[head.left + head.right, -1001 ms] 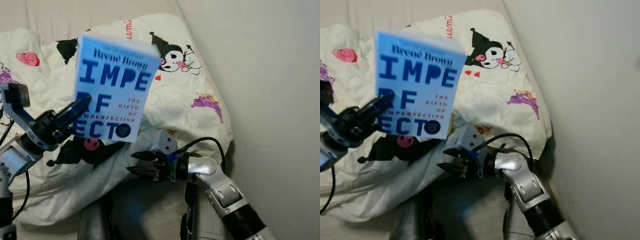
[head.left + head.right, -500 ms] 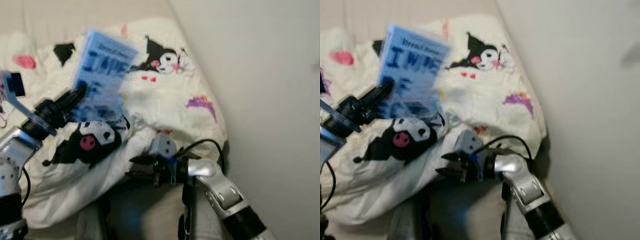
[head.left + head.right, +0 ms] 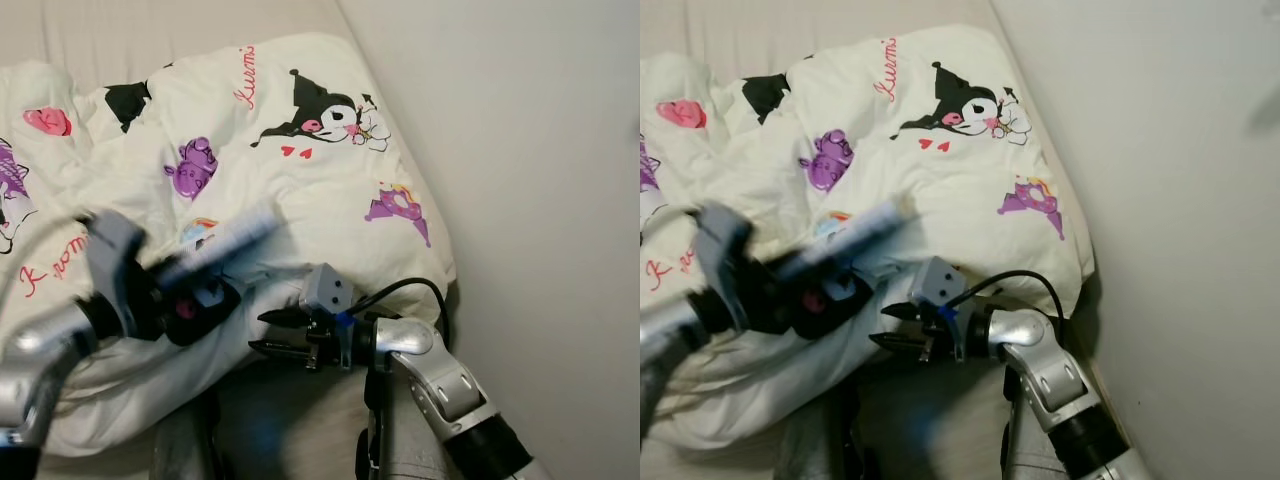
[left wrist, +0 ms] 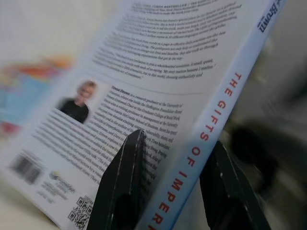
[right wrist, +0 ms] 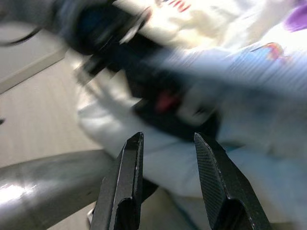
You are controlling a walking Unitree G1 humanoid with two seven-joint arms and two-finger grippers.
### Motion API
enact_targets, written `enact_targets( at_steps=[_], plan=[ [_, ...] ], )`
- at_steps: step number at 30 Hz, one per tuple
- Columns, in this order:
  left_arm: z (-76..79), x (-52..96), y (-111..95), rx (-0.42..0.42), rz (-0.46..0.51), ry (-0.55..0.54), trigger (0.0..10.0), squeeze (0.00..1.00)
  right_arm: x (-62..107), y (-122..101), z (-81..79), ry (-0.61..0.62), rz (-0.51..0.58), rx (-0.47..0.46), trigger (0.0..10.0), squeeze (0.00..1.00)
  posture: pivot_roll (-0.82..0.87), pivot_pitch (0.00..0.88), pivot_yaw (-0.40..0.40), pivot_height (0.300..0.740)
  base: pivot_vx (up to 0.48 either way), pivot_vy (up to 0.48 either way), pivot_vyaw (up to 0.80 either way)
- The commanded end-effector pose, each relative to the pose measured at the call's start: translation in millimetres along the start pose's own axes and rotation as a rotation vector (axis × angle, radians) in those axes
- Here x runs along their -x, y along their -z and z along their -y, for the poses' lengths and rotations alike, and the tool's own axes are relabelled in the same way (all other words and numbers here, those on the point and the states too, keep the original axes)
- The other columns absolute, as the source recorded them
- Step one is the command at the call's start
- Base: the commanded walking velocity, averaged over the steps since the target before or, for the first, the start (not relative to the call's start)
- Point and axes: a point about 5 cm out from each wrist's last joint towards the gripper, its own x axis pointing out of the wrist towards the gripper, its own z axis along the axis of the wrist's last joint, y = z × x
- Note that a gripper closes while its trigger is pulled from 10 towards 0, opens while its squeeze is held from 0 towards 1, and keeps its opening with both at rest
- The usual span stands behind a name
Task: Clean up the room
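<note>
A rumpled white duvet printed with black, pink and purple cartoon characters (image 3: 300,160) covers a bed that sits against a plain pale wall (image 3: 530,150). Low over the duvet's near edge, the left claw (image 4: 175,187) grips a light blue paperback book with a white back cover (image 4: 158,91), its two black fingers (image 4: 122,191) clenched either side of the spine (red spine lettering reads "THE GIFTS OF IMPER…"). In the head views the book (image 3: 215,248) appears blurred and nearly edge-on, tilted upward away from the left arm. The back cover carries dense text, a small author photo and a barcode. The right claw (image 3: 268,333) hovers just beside the duvet's lower edge, empty, fingers spread apart and pointing towards the left arm. A black cable (image 3: 415,290) loops from its silver wrist.
</note>
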Motion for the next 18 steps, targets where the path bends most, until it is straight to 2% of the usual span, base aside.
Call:
enact_targets(
  at_steps=[1, 3, 4, 5, 6, 8, 9, 10, 11, 12, 14, 15, 17, 18],
  plan=[
    [32.4, 4.9, 37, 0.038, -0.158, 0.145, 0.0, 0.00, 3.6, -1, 15.6, 0.120, 0.023, -0.004, 10.0, 0.00, 0.02, 0.342, -0.053, 0.546, 0.000, 0.000, 0.00],
    [32.4, 4.9, 37, 0.038, -0.158, 0.145, 0.0, 0.00, 3.6, -1, 15.6, 0.120, 0.023, -0.004, 10.0, 0.00, 0.02, 0.342, -0.053, 0.546, 0.000, 0.000, 0.00],
    [40.2, 8.9, 48, 0.034, -0.204, 0.170, 0.0, 0.00, 5.3, -4, 23.4, 0.169, 0.035, -0.002, 10.0, 0.00, 0.02, 0.344, -0.053, 0.546, 0.000, 0.000, 0.00],
    [40.2, 8.9, 48, 0.034, -0.204, 0.170, 0.0, 0.00, 5.3, -4, 23.4, 0.169, 0.035, -0.002, 10.0, 0.00, 0.02, 0.344, -0.053, 0.546, 0.000, 0.000, 0.00],
    [50.1, 14.5, 59, 0.044, -0.250, 0.204, 0.0, 0.00, 8.1, -8, 32.5, 0.220, 0.051, -0.004, 10.0, 0.00, 0.02, 0.346, -0.053, 0.546, 0.000, 0.000, 0.00],
    [50.1, 14.5, 59, 0.044, -0.250, 0.204, 0.0, 0.00, 8.1, -8, 32.5, 0.220, 0.051, -0.004, 10.0, 0.00, 0.02, 0.346, -0.053, 0.546, 0.000, 0.000, 0.00],
    [62.0, 19.8, 65, 0.065, -0.272, 0.245, 0.0, 0.00, 12.3, -12, 43.1, 0.271, 0.065, 0.001, 10.0, 0.00, 0.02, 0.347, -0.055, 0.546, 0.000, 0.000, 0.00],
    [62.0, 19.8, 65, 0.065, -0.272, 0.245, 0.0, 0.00, 12.3, -12, 43.1, 0.271, 0.065, 0.001, 10.0, 0.00, 0.02, 0.347, -0.055, 0.546, 0.000, 0.000, 0.00],
    [73.6, 22.1, 62, 0.104, -0.261, 0.287, 0.0, 0.00, 16.7, -18, 52.5, 0.312, 0.082, 0.003, 10.0, 0.00, 0.03, 0.347, -0.054, 0.546, 0.000, 0.000, 0.00],
    [73.6, 22.1, 62, 0.104, -0.261, 0.287, 0.0, 0.00, 16.7, -18, 52.5, 0.312, 0.082, 0.003, 10.0, 0.00, 0.03, 0.347, -0.054, 0.546, 0.000, 0.000, 0.00],
    [99.1, 23.5, 40, 0.191, -0.207, 0.422, 0.0, 0.00, 24.7, -30, 70.4, 0.384, 0.124, 0.007, 10.0, 0.00, 0.03, 0.349, -0.053, 0.546, 0.000, 0.000, 0.00],
    [99.1, 23.5, 40, 0.191, -0.207, 0.422, 0.0, 0.00, 24.7, -30, 70.4, 0.384, 0.124, 0.007, 10.0, 0.00, 0.03, 0.349, -0.053, 0.546, 0.000, 0.000, 0.00],
    [113.7, 24.8, 18, 0.256, -0.161, 0.516, 0.0, 0.00, 28.8, -37, 81.3, 0.427, 0.150, 0.003, 10.0, 0.00, 0.03, 0.351, -0.051, 0.546, 0.000, 0.000, 0.00],
    [113.7, 24.8, 18, 0.256, -0.161, 0.516, 0.0, 0.00, 28.8, -37, 81.3, 0.427, 0.150, 0.003, 10.0, 0.00, 0.03, 0.351, -0.051, 0.546, 0.000, 0.000, 0.00]
  ],
)
